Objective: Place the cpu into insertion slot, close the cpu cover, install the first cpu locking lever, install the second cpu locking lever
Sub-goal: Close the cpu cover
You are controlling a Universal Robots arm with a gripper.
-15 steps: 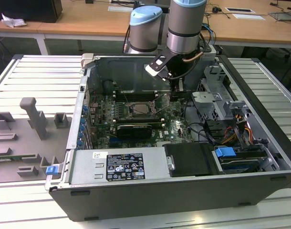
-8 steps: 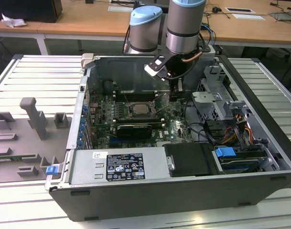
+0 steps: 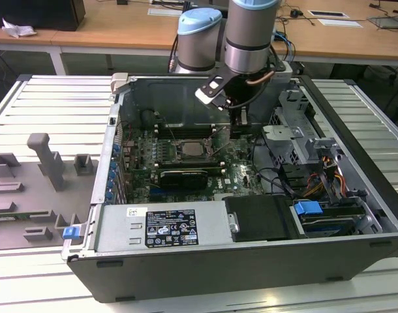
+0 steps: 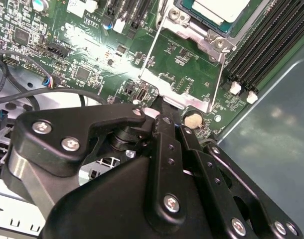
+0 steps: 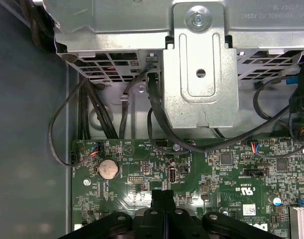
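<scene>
The black, bolted hand (image 4: 164, 105) has its fingers drawn together into a narrow wedge. Their tips meet the free edge of the cpu cover (image 4: 174, 94), a thin silvery frame with a cut-out centre that stands raised off its socket. I cannot tell whether they pinch it. Past the cover, further from the fingertips, lies the insertion slot (image 4: 202, 40) with its bright metal rim, and the pale, flat, square cpu (image 4: 219, 7) sits inside it. A round coin cell (image 4: 193, 119) is just beside the fingers on the glossy green board (image 5: 217, 169). Long black memory slots (image 4: 271, 40) flank the socket. In the first wrist view, ahead of the hand, black cables (image 5: 62, 129) loop under a perforated steel bracket (image 5: 202, 74).
</scene>
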